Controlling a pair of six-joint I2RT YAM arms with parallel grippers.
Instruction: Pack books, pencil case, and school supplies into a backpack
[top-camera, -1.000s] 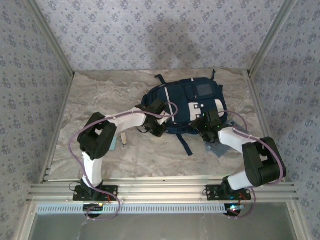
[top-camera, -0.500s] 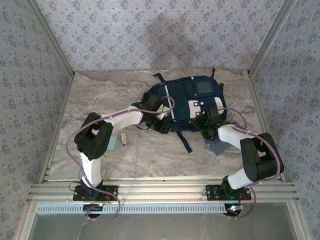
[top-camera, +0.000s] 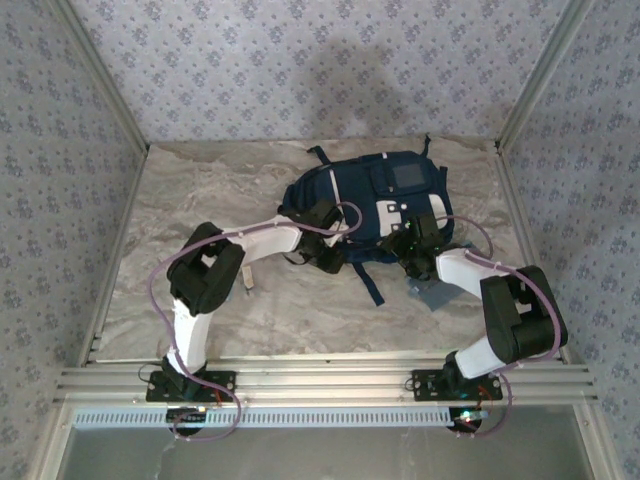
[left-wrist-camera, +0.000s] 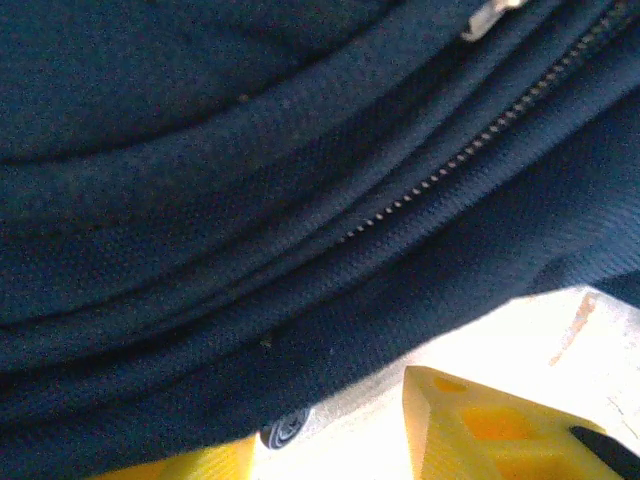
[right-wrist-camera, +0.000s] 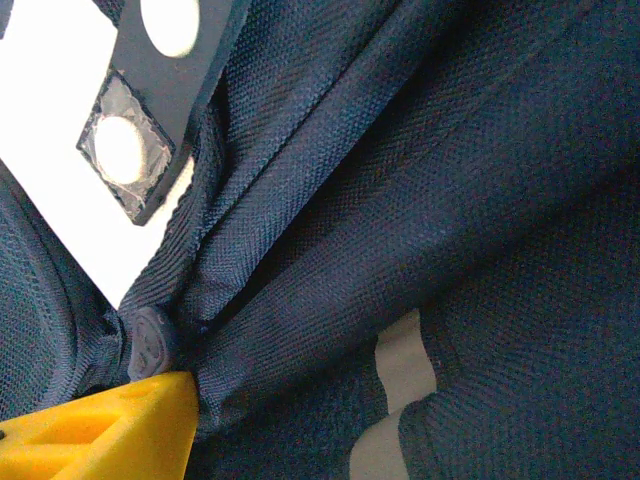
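Resting against both jaws is the backpack (top-camera: 362, 200).

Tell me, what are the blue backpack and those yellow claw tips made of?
The backpack looks like matte woven synthetic cloth: a fine weave shows close up, with a toothed zipper. The yellow fingertips look like hard moulded plastic, matte, with hollowed pockets; possibly printed.

A marble-patterned table (top-camera: 200, 190) carries a navy backpack (top-camera: 365, 200). A grey pencil case (top-camera: 430, 296) lies by its near-right corner, and a small beige eraser (top-camera: 247, 283) off its near-left.
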